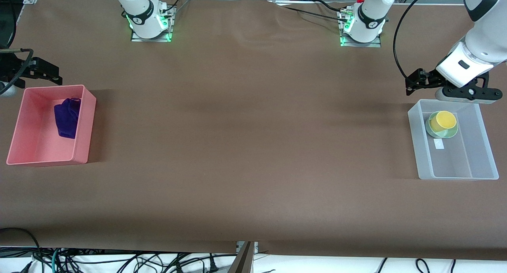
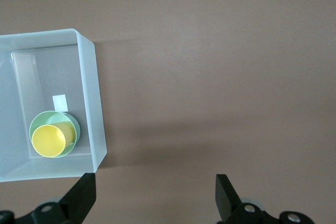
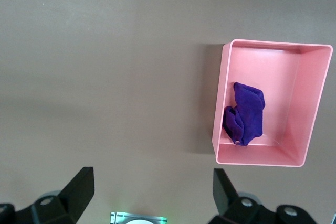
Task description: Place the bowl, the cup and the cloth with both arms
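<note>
At the right arm's end of the brown-covered table (image 1: 245,146) stands a pink rectangular plastic bin (image 1: 85,122). The deep purple crumpled fabric cloth (image 1: 66,117) lies inside it, on the floor of the bin close to the wall that faces the table's middle, in the half farther from the front camera. The right wrist view shows the same cloth (image 3: 245,114) bunched in the pink bin (image 3: 310,124), with nothing else in there.

The right arm's black two-finger gripper (image 1: 37,71) hangs above the table just beside the pink bin's farther edge, holding nothing; in the right wrist view its 2 fingers (image 3: 79,187) stand wide apart over bare table.

The 2 white arm bases (image 1: 148,21) sit along the table's edge farthest from the front camera.

At the left arm's end stands a clear frosted rectangular plastic bin (image 1: 424,154). In its farther half sits the small pale mint-green round bowl (image 1: 432,131), and the bright yellow handleless cup (image 1: 444,120) stands inside the bowl. The left arm's black gripper (image 1: 420,81) hovers high above the table near the clear bin's farther edge, empty, its fingers (image 2: 84,195) spread wide.
</note>
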Controlling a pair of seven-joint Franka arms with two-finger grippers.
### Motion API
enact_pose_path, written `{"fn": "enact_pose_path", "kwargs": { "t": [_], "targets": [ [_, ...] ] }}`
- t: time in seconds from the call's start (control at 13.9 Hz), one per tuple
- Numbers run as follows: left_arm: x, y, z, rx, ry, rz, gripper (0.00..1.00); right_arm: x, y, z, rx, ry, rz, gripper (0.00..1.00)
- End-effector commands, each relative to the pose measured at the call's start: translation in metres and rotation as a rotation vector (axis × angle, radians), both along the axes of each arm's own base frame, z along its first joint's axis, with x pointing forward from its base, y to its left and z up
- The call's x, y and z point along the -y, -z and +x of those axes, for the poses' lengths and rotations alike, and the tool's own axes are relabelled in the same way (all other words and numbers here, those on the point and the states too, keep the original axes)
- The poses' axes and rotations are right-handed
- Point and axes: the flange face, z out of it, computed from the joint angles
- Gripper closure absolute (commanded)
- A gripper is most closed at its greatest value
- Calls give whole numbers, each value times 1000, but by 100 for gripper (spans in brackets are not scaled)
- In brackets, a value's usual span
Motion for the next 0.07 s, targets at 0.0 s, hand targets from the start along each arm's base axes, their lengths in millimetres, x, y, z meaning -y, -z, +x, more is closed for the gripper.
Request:
{"fn": "enact_pose_path", "kwargs": {
  "t": [0.0],
  "targets": [
    [1,-5,7,-17,-17,-14,0,1,-5,1,9,9,4,0]
  ]
}}
